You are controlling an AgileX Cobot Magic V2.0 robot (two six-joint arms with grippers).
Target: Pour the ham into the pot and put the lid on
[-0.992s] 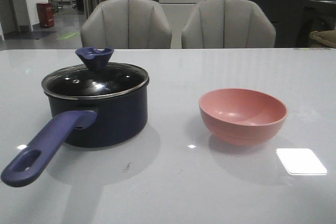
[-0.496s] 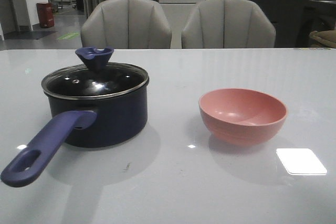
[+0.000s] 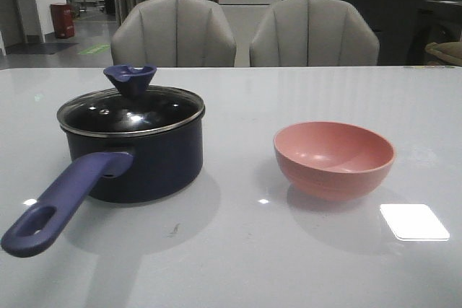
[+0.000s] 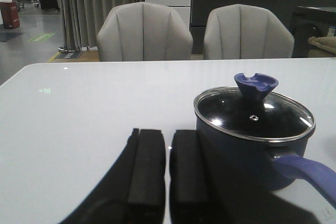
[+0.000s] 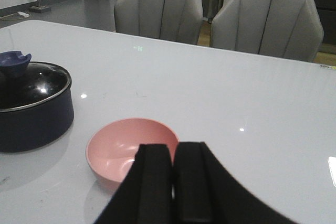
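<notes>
The left end effector sits with its two black pads nearly together, nothing between them, just beside the navy pot. The glass lid rests on the pot, on the white counter; two grey chairs stand behind

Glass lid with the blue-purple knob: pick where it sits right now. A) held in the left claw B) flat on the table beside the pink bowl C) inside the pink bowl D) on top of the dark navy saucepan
D: the clear glass lid rests on the dark navy saucepan, its rim seated all round.
</notes>
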